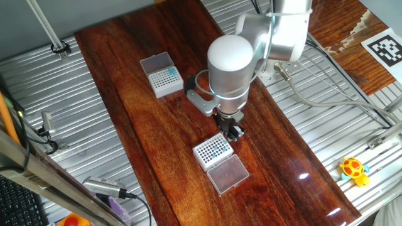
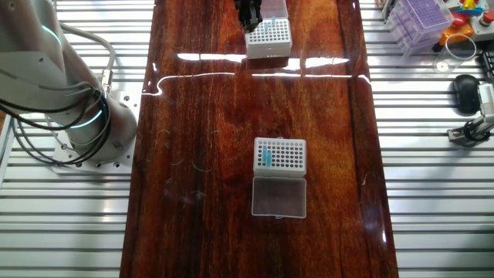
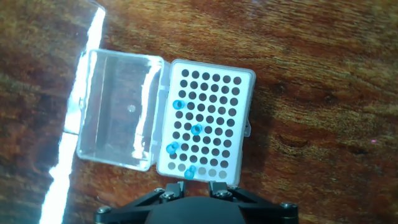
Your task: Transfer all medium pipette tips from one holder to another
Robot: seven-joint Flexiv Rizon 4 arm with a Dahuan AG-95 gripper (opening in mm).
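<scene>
Your gripper [image 1: 233, 130] hangs just above the wood table [image 1: 144, 119], at the edge of the nearer white box [image 1: 212, 151]. In the hand view the dark base of the gripper shows along the bottom edge with both fingers, a small gap between their tips. In the other fixed view the gripper [image 2: 248, 17] appears as a dark shape touching or just beside the box's left corner, and the fingertips cannot be made out.

Below the hand, the nearer white box [image 3: 205, 124] presents a grid of dark round holes. Four blue tips [image 3: 196, 129] sit in it, scattered: each shows as a small bright teal dot with a hollow centre, far smaller than the box. One lies at the lower edge of the grid, closest to the gripper. The clear hinged lid [image 3: 118, 112] lies open flat beside the box.

Well apart along the table stands the second white box [image 2: 279, 155], also with its clear lid [image 2: 279, 196] folded open. A short column of teal tips [image 2: 265, 157] fills holes near its left edge.

The arm [image 1: 231, 69] rises above the gripper; its base [image 2: 77, 131] is mounted on the ribbed metal surface beside the table.
</scene>
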